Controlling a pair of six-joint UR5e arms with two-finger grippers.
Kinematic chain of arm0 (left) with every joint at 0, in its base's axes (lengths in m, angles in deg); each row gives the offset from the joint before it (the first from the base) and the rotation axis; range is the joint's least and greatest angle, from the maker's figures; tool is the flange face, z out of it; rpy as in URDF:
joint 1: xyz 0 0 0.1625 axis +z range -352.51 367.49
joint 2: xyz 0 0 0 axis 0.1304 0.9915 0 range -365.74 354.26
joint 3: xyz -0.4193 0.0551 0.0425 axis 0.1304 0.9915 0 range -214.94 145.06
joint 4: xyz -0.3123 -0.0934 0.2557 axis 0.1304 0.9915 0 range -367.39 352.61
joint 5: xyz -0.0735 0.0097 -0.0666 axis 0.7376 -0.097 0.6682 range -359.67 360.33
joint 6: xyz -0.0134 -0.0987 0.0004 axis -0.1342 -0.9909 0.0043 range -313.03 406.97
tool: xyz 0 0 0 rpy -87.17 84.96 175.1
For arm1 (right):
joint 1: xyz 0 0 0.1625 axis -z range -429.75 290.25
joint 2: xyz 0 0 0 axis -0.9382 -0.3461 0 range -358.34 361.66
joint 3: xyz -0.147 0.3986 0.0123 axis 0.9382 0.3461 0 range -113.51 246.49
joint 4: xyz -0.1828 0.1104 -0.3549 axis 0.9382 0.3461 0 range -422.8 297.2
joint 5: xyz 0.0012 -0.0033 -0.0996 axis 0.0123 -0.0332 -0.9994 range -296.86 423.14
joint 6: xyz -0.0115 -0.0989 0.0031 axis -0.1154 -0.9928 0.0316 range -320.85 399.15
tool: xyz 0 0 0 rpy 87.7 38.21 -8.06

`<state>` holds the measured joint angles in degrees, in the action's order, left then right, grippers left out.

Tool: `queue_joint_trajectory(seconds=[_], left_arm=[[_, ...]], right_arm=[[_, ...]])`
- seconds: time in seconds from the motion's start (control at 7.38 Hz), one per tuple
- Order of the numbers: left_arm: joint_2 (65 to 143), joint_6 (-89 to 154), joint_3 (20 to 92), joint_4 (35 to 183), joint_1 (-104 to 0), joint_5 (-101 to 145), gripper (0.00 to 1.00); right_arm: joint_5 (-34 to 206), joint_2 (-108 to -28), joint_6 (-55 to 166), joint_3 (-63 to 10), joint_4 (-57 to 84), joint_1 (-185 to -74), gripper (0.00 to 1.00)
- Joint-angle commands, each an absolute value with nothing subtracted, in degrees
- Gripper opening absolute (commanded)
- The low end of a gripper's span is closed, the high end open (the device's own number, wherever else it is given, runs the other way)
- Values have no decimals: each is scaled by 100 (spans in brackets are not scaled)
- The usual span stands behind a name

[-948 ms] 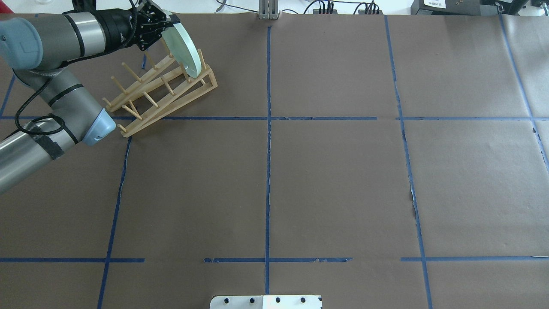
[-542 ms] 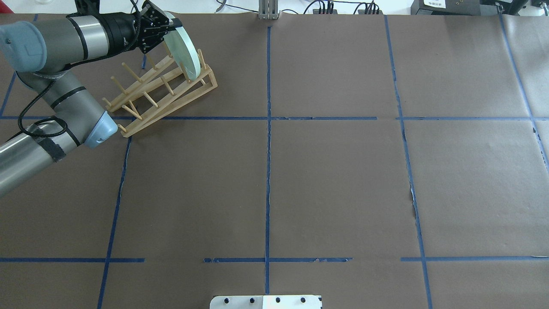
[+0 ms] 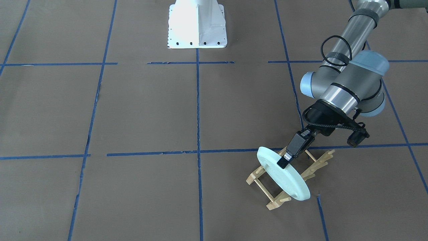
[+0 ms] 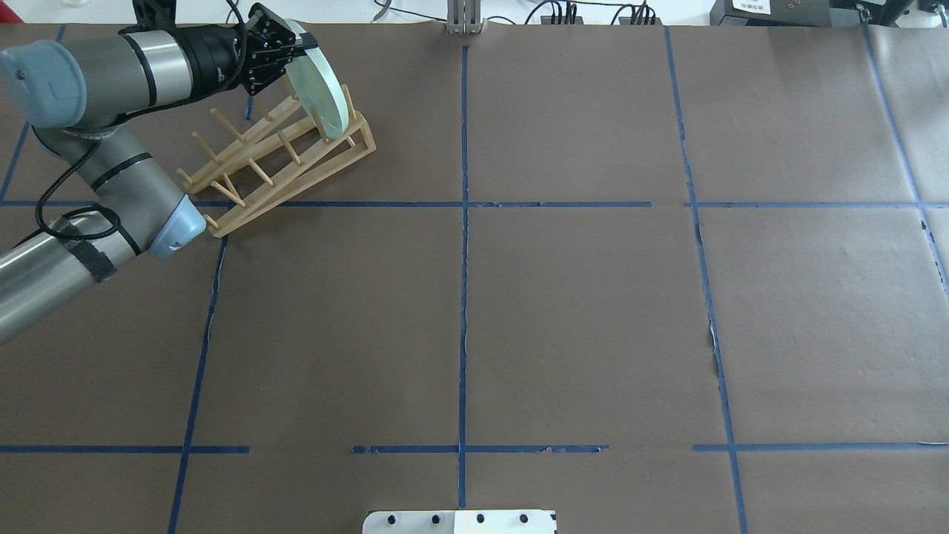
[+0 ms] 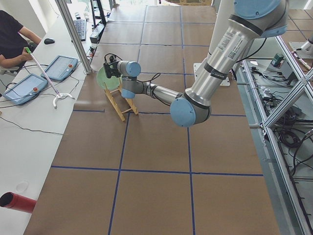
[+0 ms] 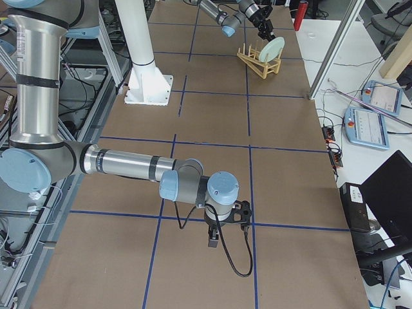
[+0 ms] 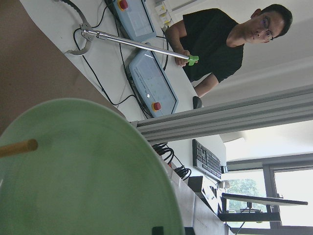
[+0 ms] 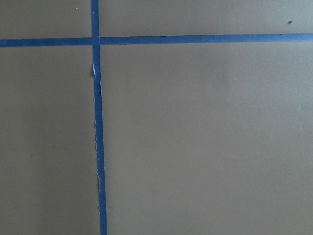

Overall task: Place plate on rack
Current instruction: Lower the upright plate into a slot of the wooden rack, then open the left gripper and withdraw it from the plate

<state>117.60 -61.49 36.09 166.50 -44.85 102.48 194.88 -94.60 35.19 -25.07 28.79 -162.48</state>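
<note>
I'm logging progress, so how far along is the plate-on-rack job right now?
Done: the plate appears to stand on edge between the pegs at the rack's far end. In hand: the left gripper is letting go of the plate's top rim. Left: finish opening the jaws and pull the arm clear, so the rack alone holds the plate.

L arm [image 4: 111,63] bent beside the rack [image 3: 272,204], wrist approx. level; L gripper [image 3: 283,162] at rack's far end, releasing the plate [image 4: 317,81] rim. R arm [image 6: 122,161] well apart from rack, R gripper [image 6: 214,239] pointing down, state unclear.
</note>
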Motion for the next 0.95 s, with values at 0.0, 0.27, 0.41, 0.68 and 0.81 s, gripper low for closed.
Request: queue_joint_trajectory(seconds=[0.0,0.27,0.41,0.68,0.81], left_arm=[[11766,-6000,3756,16524,-4541,10281,100],[11557,-5904,4098,16252,-4970,10953,100],[11172,-5520,4396,16189,-5242,11402,100],[10520,-3970,4635,15700,-5857,12307,100],[10196,-2438,4827,14844,-6356,12851,100]], right_arm=[[19488,-9458,3519,-2501,2879,-16239,100],[19488,-9458,3519,-2510,2879,-16248,100],[19488,-9458,3528,-2510,2879,-16239,100],[19488,-9458,3528,-2510,2879,-16239,100],[19488,-9458,3519,-2501,2879,-16239,100]])
